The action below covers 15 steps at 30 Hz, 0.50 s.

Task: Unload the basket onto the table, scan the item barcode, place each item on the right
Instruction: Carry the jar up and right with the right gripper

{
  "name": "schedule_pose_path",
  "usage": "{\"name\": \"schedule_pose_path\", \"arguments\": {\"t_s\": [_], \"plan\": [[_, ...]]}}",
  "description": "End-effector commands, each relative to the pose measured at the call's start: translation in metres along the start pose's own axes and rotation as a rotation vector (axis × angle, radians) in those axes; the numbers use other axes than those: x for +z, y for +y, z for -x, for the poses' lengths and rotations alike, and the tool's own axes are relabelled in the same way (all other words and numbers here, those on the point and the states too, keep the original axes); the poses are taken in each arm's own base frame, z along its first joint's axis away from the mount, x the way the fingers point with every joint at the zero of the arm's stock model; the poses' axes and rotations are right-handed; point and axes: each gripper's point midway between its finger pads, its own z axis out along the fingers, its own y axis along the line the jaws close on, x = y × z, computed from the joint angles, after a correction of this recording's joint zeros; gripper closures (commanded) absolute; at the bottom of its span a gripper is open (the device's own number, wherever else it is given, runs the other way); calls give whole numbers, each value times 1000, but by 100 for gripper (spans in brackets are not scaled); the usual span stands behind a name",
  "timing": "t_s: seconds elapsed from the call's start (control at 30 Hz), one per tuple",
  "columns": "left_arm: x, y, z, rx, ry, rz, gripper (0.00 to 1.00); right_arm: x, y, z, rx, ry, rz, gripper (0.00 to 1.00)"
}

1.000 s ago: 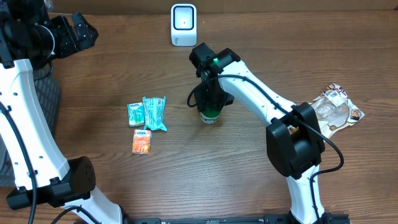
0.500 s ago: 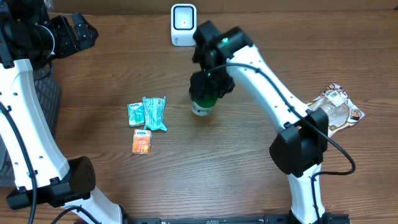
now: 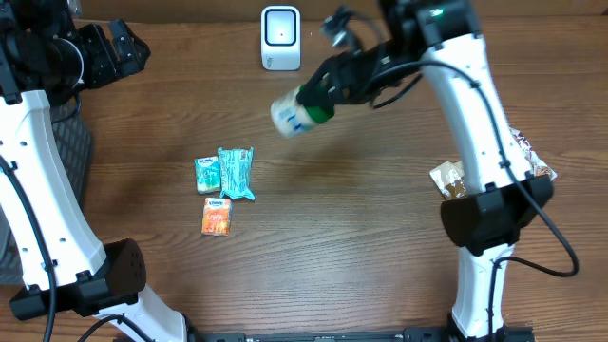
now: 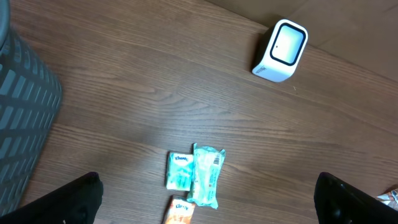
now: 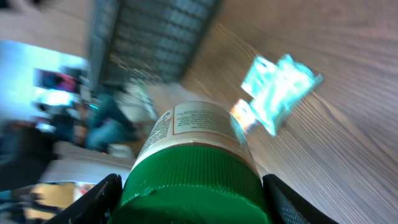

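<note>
Bottle — clamped between right gripper jaws

There's a brown wood-grain table under even light, a grey slatted bin at its left side, and a blurred, bright room beyond.

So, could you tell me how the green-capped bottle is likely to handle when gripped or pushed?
The green-capped bottle looks rigid, so it probably won't deform in the right gripper. Its ribbed cap likely gives decent purchase. Being round, it would probably roll if laid sideways on the table.
</note>
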Motion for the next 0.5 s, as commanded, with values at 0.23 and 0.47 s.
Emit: {"name": "schedule_pose_path", "arguments": {"t_s": [0.23, 0.47], "plan": [[-7, -1, 1, -5, -20, 1, 1, -52, 30, 16, -46, -151, 173, 66], [-7, -1, 1, -5, -20, 1, 0, -22, -16, 16, -149, -65, -175, 62]]}}
